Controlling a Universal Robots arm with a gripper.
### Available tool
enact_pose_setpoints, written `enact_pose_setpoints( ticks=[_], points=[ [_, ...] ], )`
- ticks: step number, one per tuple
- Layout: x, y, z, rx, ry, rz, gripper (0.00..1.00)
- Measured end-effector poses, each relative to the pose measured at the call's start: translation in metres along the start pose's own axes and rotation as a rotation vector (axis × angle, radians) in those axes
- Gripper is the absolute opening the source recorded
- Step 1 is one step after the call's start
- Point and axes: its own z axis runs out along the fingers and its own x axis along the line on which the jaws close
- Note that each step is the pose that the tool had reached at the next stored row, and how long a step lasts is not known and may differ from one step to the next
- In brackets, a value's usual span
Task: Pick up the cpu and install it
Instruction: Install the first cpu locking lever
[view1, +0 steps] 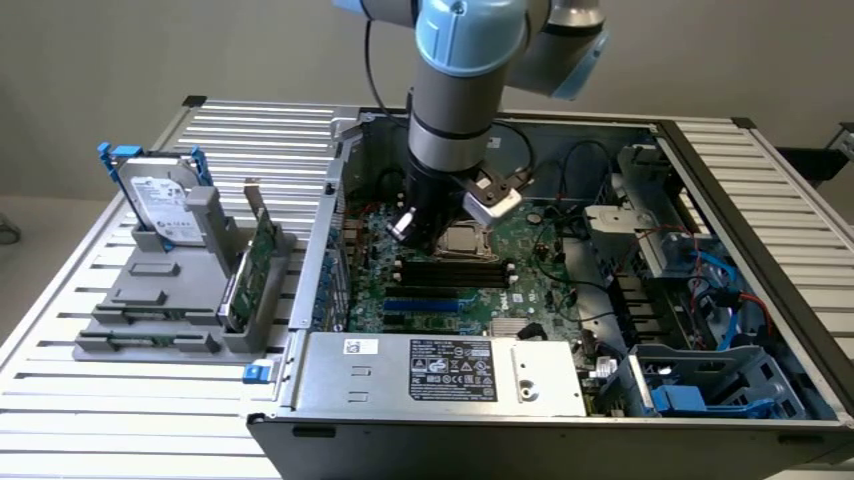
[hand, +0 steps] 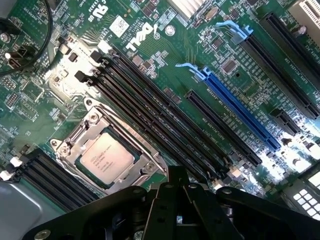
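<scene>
Setting: a slatted metal desk (view1: 80, 400) against a plain wall, carrying an open computer case (view1: 561, 400) lying on its side, its motherboard (view1: 534, 290) facing up.
Beside the case: a grey holder (view1: 160, 300) toward the exterior view's left, standing a hard drive (view1: 167, 210) and a thin green card (view1: 254, 260) upright.
Arm: reaches down into the case from above, over the middle of the motherboard.
Hand: the hand (hand: 177, 187) hangs low over the board with its fingers pressed together and nothing between them; the black fingers meet in a point.
Cpu: the cpu (hand: 107, 155) lies flat inside its socket (hand: 75, 147) on the motherboard, silvery top up, sitting square within the metal frame. In the wrist view it is just beside the fingertips and apart from them.
Nearby parts: black memory slots (hand: 150, 105) run alongside the socket; a blue slot (hand: 240, 112) lies farther off.
Progress, as a judgement: the chip looks seated, so the placing seems done.
Doing it well: keep the hand straight above the socket, avoid dragging across the chip's top or the frame, and stay off the memory slot latches close by. Any sideways nudge could skew the chip against the socket's contacts.
</scene>
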Motion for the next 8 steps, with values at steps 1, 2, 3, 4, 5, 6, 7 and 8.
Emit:
enact_pose_setpoints(
  ticks=[1, 2, 3, 4, 5, 6, 7, 8],
  points=[
    [-0.0001, -0.0004, 0.0011, 0.0003, 0.001, 0.003, 0.11],
    [-0.0002, -0.0009, 0.0021, 0.0006, 0.002, 0.007, 0.11],
    [-0.0003, -0.0012, 0.0029, 0.0008, 0.0027, 0.01, 0.11],
    [-0.0003, -0.0016, 0.0037, 0.0009, 0.0034, 0.014, 0.11],
    [-0.0004, -0.0019, 0.0045, 0.001, 0.0041, 0.018, 0.11],
    [-0.0004, -0.0022, 0.0052, 0.0008, 0.0049, 0.022, 0.11],
    [-0.0003, -0.0024, 0.0059, 0.0007, 0.0056, 0.026, 0.11],
    [-0.0002, -0.0027, 0.0065, 0.0005, 0.0063, 0.031, 0.11]
  ],
)
